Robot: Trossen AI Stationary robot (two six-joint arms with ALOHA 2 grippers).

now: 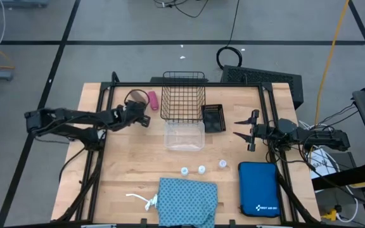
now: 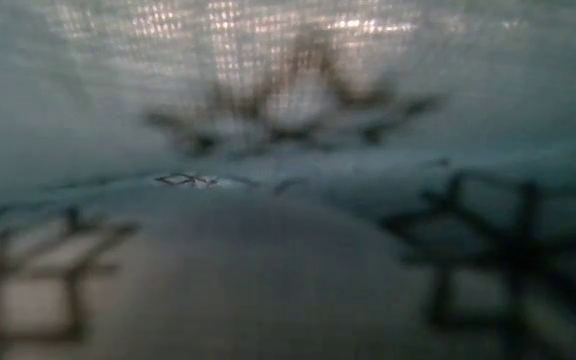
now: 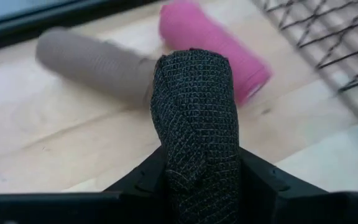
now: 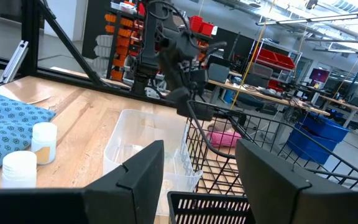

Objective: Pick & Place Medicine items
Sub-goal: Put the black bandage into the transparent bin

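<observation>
Teal cloth (image 1: 187,201) at front edge | right tool (image 1: 244,128) open, probably unobstructed

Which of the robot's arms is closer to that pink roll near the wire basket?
The left. The left gripper sits right beside the pink roll, holding a dark roll. The right gripper hangs far off, beyond the wire basket.

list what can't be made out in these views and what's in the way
- Low view: the teal cloth lies blurred against the lens and hides the table.
- Left wrist view: a black roll at the left gripper blocks the spot where the brown roll and pink roll meet. The picture's edge cuts off the wire basket.
- High view: the vials are too small to show contents.
</observation>
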